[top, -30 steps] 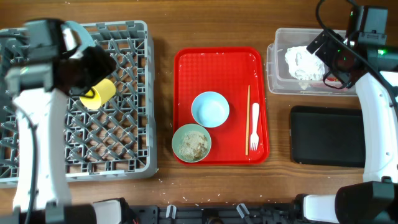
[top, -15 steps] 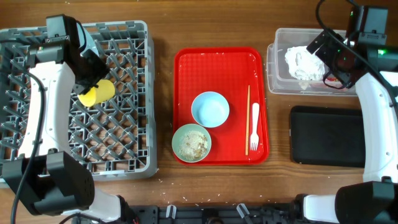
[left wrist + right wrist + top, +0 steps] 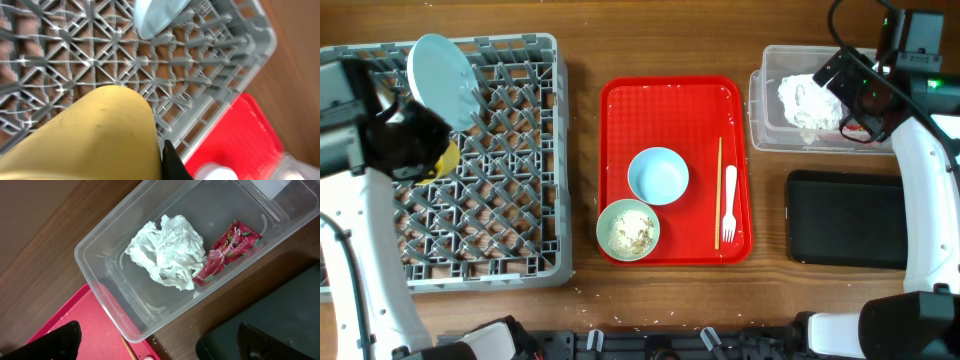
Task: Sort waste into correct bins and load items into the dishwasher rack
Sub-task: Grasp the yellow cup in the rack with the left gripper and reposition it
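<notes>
My left gripper [image 3: 161, 151] is shut on the small yellow cup [image 3: 95, 135], which hides one finger; the cup [image 3: 449, 160] peeks out from under the left arm above the grey dishwasher rack [image 3: 510, 200]. A pale round plate [image 3: 442, 68] stands tilted between the rack's back pegs. On the red tray [image 3: 620, 100] are a teal bowl [image 3: 658, 175], a bowl with food scraps [image 3: 628, 229], a wooden stick [image 3: 718, 190] and a white fork [image 3: 729, 205]. My right gripper [image 3: 167, 345] hangs open and empty above the clear tub [image 3: 100, 260], which holds the crumpled napkin [image 3: 167, 252] and red wrapper [image 3: 227, 252].
The flat black tray [image 3: 845, 218] lies in front of the clear tub [image 3: 765, 135] at the right. The rack fills the left of the wooden table [image 3: 585, 180]. Pale crumbs dot the table's front edge.
My left gripper has shut on the yellow cup, and the arm has swung left and toward the front with it, uncovering the plate. The right arm has not moved.
</notes>
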Tool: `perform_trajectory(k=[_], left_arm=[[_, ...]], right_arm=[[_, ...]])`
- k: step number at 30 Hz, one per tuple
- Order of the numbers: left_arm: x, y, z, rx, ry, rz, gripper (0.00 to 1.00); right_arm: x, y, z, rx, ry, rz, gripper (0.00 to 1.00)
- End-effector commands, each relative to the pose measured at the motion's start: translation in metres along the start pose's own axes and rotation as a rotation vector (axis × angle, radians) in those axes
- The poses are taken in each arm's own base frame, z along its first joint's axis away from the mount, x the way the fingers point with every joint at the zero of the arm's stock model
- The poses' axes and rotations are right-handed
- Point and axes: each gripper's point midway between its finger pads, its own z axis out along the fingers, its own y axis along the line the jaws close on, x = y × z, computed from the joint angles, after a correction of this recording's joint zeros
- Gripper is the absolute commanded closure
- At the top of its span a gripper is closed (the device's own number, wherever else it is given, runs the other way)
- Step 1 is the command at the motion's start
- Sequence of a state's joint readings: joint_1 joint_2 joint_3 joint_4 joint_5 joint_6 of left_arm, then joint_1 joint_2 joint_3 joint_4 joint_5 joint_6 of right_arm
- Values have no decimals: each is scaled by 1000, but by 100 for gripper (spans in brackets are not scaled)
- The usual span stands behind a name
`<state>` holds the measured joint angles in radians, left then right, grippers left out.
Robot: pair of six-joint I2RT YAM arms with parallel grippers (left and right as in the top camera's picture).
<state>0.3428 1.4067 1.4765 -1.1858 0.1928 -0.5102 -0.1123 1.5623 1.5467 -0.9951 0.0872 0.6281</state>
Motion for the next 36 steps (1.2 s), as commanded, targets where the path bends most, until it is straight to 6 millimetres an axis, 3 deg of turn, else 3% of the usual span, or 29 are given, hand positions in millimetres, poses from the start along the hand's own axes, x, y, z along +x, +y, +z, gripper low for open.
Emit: perform_trajectory(k=[1,4,8,13,14,16,19,21,25,29,32,34,36], left_arm=[[2,10,11,175,142,-3,96],[-4,39,26,377,236,-98,96],[-21,44,25,797,243,-155,96],[-30,55,62,942,308,-260,95],[-28,60,72,924,329,-279,88],[-22,70,84,849,352,-268,40],[-16,83,92,738,379,-276,30],[-16,107,96,571,405,-350,23],[-25,112,65,472,339,-323,28],[-34,134,37,214,185,-362,29],[-33,113,7,245,99,-293,35],[-20,81,-3,268,94,-174,53],[-3,48,3,236,115,-9,76]], right_arm=[[-1,0,2,9,-3,0,0],[-1,0,2,9,-3,0,0],[-1,0,2,9,-3,0,0],[-1,0,2,9,-3,0,0],[-1,0,2,9,-3,0,0],[-1,0,2,9,-3,0,0],[-1,0,2,9,-3,0,0],[-1,0,2,9,-3,0,0],[-1,0,2,9,-3,0,0],[-1,0,2,9,-3,0,0],[-1,0,2,9,-3,0,0],[-1,0,2,9,-3,0,0],[-1,0,2,9,-3,0,0]])
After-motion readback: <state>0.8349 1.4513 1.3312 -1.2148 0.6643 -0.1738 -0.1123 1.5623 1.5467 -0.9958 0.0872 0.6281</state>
